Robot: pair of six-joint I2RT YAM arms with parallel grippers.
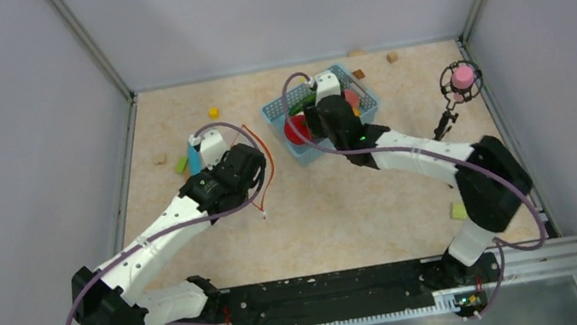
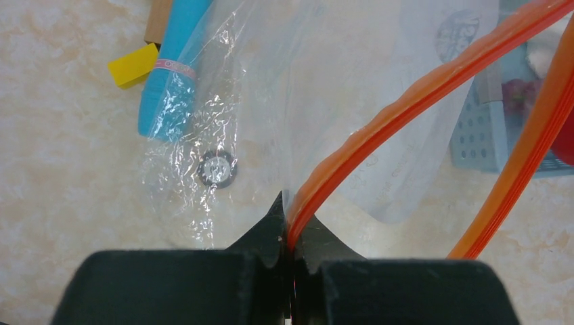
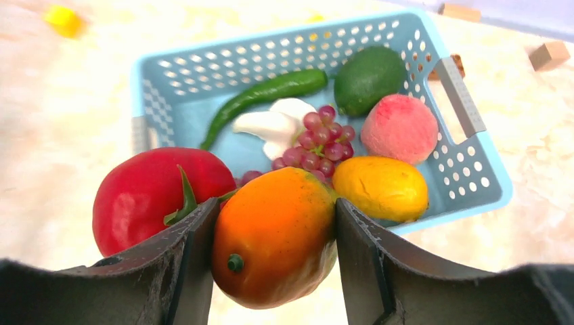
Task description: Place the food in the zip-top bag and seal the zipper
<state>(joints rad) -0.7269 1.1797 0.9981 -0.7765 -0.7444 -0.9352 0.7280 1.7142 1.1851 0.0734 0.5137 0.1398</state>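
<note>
**Inspector:** Left jaws, condition?

**Recorder:** Clenched on the zipper (image 2: 406, 101). They pinch the orange-red strip at the near end of its curve. A second run of the strip stands apart from it on the right, so the mouth of the zip-top bag (image 2: 325, 74) is unsealed.

**Inspector:** Location of the bag?

**Recorder:** Held up above the bench (image 1: 345, 214) by the left arm, to the left of the light-blue mesh basket (image 3: 474, 186). Its clear film hangs partly over a light-blue stick (image 2: 166, 81). A yellow block (image 2: 133, 65) sits just beside that stick.

**Inspector:** Right jaws?

**Recorder:** Grasping an orange toy fruit (image 3: 271, 257), one finger on each side, at the basket's near rim. The fruit is lifted clear of the basket.

**Inspector:** The other food?

**Recorder:** All of it is in the basket.
- The red tomato (image 3: 145, 200) is beside the held fruit on its left.
- The yellow mango (image 3: 379, 188) is on its right.
- The purple grapes (image 3: 315, 142) lie behind it, against a white toy piece (image 3: 271, 125).
- The long green chili (image 3: 264, 95) runs along the far side.
- A dark-green toy fruit (image 3: 369, 78) sits in the far right corner.
- The pink peach (image 3: 399, 128) is just beside the dark-green fruit and behind the mango.
</note>
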